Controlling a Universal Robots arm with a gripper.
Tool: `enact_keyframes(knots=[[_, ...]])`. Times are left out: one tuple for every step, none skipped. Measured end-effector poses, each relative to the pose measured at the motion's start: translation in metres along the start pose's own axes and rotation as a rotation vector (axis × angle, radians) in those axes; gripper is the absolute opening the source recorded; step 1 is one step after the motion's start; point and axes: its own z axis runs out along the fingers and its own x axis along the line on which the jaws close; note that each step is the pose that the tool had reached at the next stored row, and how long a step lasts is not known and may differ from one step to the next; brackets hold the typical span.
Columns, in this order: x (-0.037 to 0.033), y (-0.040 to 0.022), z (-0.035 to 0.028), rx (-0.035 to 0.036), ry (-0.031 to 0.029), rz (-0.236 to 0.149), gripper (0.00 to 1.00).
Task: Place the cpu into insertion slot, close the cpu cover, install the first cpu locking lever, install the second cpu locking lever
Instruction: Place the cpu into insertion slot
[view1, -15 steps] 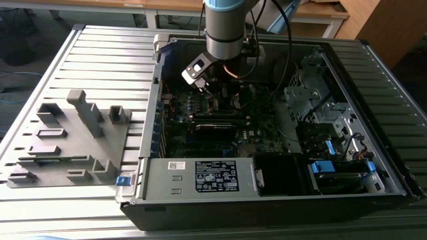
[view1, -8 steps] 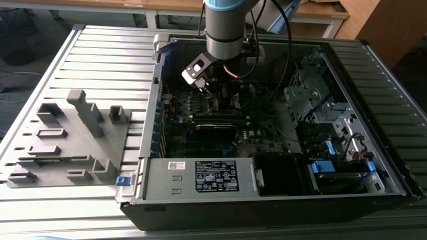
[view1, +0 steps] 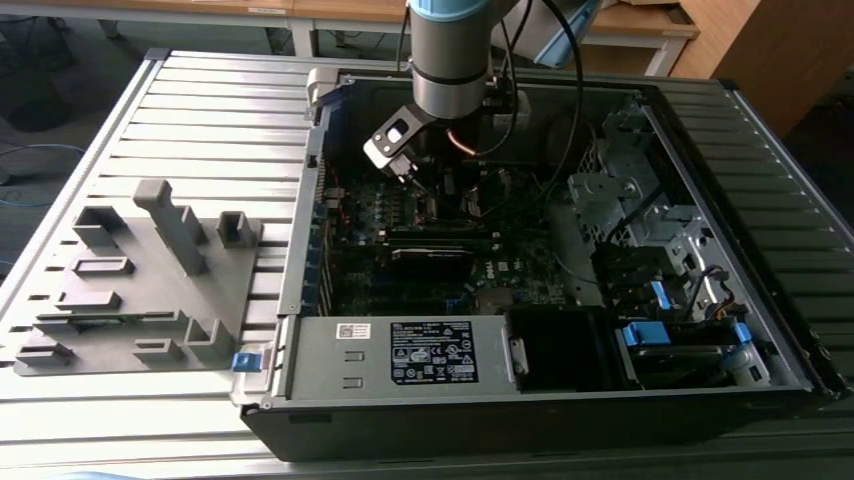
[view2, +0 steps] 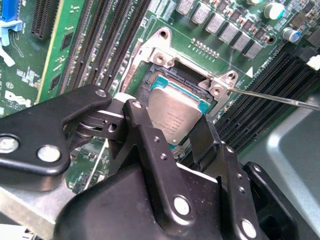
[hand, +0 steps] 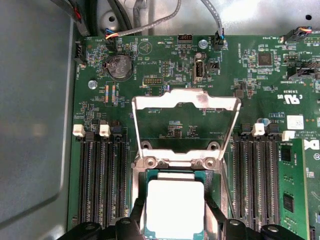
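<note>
Two black fingers of the hand (view2: 169, 120) sit against opposite edges of the cpu (hand: 175, 207) and look clamped on it, though the contact itself is hard to confirm. The chip lies silver face up over the insertion slot (view2: 182, 80), inside the open computer case (view1: 534, 415) on the slatted worktop (view1: 200, 110). In the second wrist view the slot's black interior shows past the chip's far edge, so I cannot tell whether the chip is fully seated or rests just above. The cpu cover (hand: 165, 102) stands swung open on the far side of the slot, clear of the chip. A thin locking lever (view2: 280, 98) juts out beside one corner of the slot, unlatched. Memory slots (hand: 100, 180) flank the socket on both sides. The placing step looks nearly done. To do it well, the chip should stay level and square to the metal rim, go straight down without sliding across the contacts, and take no pressing force.
</note>
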Motion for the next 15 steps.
enact_keyframes(knots=[[0.0, 0.0, 0.0, -0.0001, 0.0001, 0.0, 0.56], [0.0, 0.0, 0.0001, -0.0001, 0.0001, 0.0, 0.56], [0.0001, 0.0, 0.0001, -0.0002, 0.0002, 0.0, 0.56], [0.0, 0.0, 0.0001, -0.0002, 0.0002, 0.0, 0.56], [0.0001, 0.0, 0.0001, -0.0002, 0.0002, 0.0, 0.56], [0.0001, 0.0, 0.0001, -0.0002, 0.0003, 0.0, 0.56], [0.0, 0.0, 0.0001, -0.0002, 0.0, 0.0, 0.56], [0.0, 0.0, 0.0, 0.0, -0.0003, 0.0, 0.55], [0.0, 0.0, 0.0, -0.0001, -0.0002, 0.0, 0.55], [0.0, 0.0, 0.0, -0.0001, -0.0001, 0.0, 0.55], [0.0, 0.0, 0.0, -0.0001, -0.0001, 0.0, 0.55], [0.0, 0.0, 0.0001, -0.0001, -0.0001, 0.0, 0.55], [0.0001, 0.0, 0.0001, -0.0002, 0.0, 0.0, 0.55], [0.0001, 0.0, 0.0001, -0.0002, 0.0001, 0.0, 0.55], [0.0001, 0.0, 0.0001, -0.0002, 0.0, 0.0, 0.55]])
